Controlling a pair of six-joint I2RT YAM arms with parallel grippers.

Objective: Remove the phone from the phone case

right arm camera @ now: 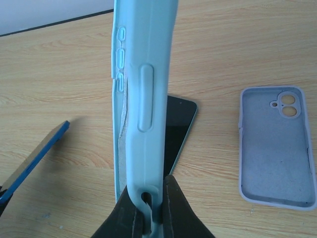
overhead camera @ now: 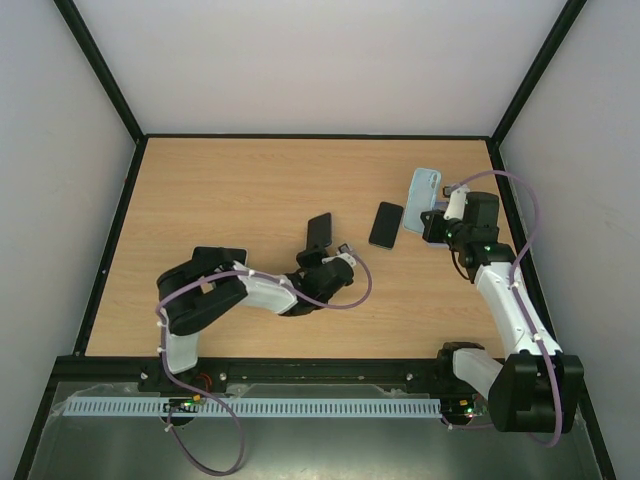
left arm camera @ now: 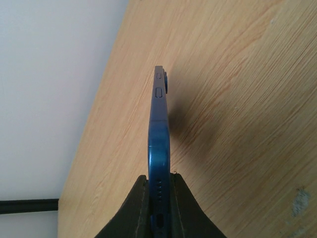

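Observation:
My left gripper (overhead camera: 328, 258) (left arm camera: 159, 198) is shut on the bottom end of a blue phone (overhead camera: 319, 232) (left arm camera: 159, 129) and holds it broad face up above the table. My right gripper (overhead camera: 434, 228) (right arm camera: 147, 203) is shut on the bottom end of a pale blue phone case (right arm camera: 143, 89), held open side up; its grey lining shows and it looks empty. A dark phone with a teal rim (overhead camera: 386, 224) (right arm camera: 177, 126) lies flat on the table behind that case. In the top view a pale case (overhead camera: 424, 195) shows in the right gripper; it is the pale blue case.
A lavender case (right arm camera: 277, 148) lies open side up on the wooden table (overhead camera: 230, 200), to the right in the right wrist view. Black rails (overhead camera: 310, 136) and white walls close in the table at the back and sides.

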